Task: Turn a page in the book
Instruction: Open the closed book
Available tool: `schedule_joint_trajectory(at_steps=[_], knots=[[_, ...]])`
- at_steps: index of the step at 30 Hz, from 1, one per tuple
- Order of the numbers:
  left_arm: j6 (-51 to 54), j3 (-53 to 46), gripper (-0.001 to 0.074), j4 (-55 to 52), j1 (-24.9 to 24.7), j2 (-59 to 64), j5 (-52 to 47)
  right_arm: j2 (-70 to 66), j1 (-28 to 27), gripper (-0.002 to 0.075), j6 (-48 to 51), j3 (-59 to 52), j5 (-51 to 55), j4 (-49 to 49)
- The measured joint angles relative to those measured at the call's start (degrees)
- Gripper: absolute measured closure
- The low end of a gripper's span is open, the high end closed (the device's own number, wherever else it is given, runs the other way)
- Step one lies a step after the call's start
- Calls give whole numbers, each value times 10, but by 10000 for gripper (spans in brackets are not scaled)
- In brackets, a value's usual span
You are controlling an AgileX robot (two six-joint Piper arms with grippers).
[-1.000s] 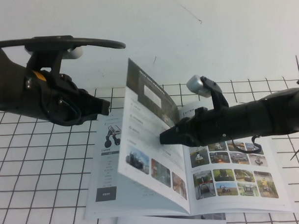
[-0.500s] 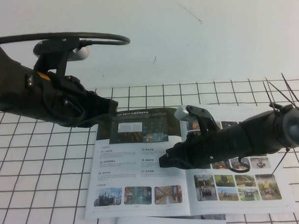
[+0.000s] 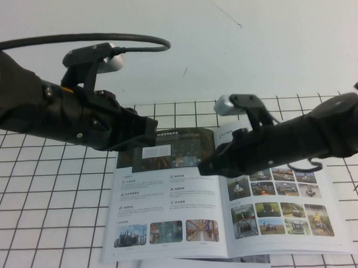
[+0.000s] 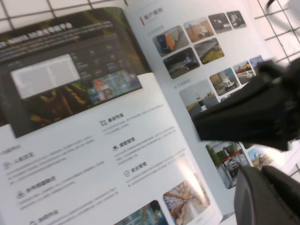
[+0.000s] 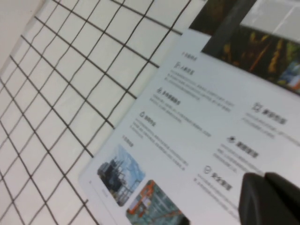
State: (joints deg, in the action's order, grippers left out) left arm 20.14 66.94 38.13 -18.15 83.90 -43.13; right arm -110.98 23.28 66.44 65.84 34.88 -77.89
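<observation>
The book (image 3: 270, 210) lies open and flat on the grid table. The page (image 3: 163, 199) rests flat on the left half, with its dark banner and three colour photos facing up; it also shows in the wrist views, the page (image 4: 93, 154) and the page (image 5: 197, 126). My right gripper (image 3: 205, 167) is shut and empty, hovering just above the spine near the page's inner edge. Its tips show as the right gripper (image 5: 263, 180) over printed text. My left gripper (image 3: 150, 130), shut, hangs over the banner at the page's far left corner. Its own view shows the left gripper (image 4: 263, 172).
A white sheet edge (image 3: 189, 266) peeks out under the book's near side. Black grid lines cover the table (image 3: 47, 232); a plain white surface (image 3: 252, 49) lies beyond it. The left arm's cable (image 3: 75, 39) arcs above that arm.
The page stood upright against my right gripper, then fell flat to the left. My left arm has moved right over the page's far edge. The right gripper has drawn slightly back and up.
</observation>
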Motion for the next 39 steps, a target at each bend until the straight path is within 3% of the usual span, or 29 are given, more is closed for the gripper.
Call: schedule_joint_trajectory(at_steps=[9,14,19,31,39], knots=[[87,0,737,107,0,114,20,139,-63,726,-216,-1,27,325],[119,0,737,138,0,185,47,216,-68,726,-340,-1,81,516],[121,0,737,145,0,238,85,282,-68,726,-421,-1,139,646],[144,0,737,144,0,287,137,450,-68,726,-510,-1,236,808],[178,0,737,108,0,140,177,622,-68,726,-513,-17,277,848]])
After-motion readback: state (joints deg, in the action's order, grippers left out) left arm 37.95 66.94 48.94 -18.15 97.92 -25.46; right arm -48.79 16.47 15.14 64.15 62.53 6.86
